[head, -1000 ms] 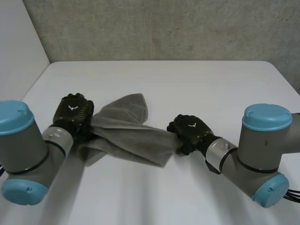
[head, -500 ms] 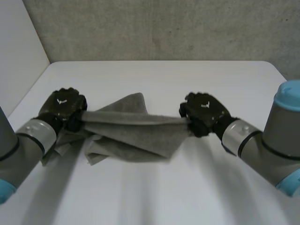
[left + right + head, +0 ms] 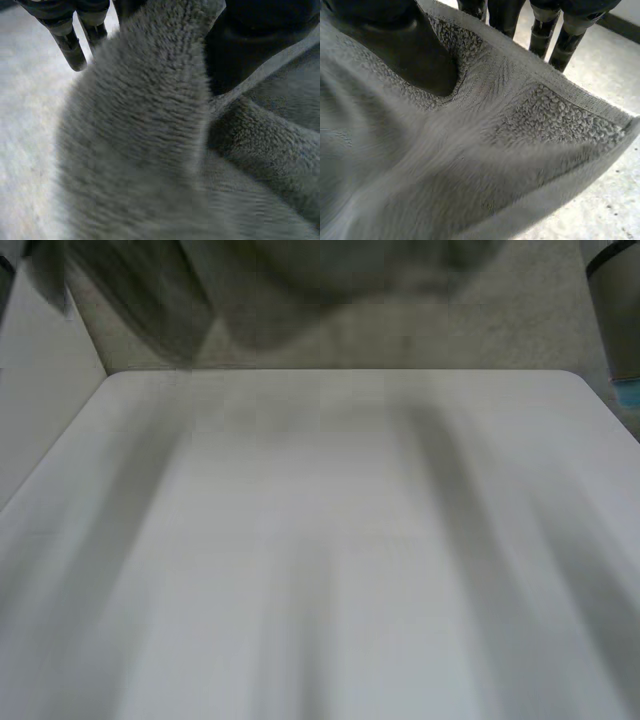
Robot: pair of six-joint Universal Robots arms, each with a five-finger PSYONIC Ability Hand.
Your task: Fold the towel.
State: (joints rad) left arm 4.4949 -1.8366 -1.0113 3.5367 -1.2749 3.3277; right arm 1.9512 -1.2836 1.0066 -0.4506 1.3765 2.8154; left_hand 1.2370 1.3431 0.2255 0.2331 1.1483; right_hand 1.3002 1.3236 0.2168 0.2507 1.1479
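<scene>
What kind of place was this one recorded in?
Probably a robot lab or test room: a bare white table, a rough concrete wall behind it, and a grey towel held up above it.

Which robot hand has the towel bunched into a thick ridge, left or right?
The left robot hand: the towel humps into a rounded ridge beside its fingers. At the right robot hand it spreads flatter, hem showing.

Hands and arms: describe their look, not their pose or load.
The left hand is black: slim, rod-like fingers with rounded tips and a broader, smooth thumb. The right hand matches it in build and colour. In the head view, the right arm is a grey cylinder with a light-blue cap.
</scene>
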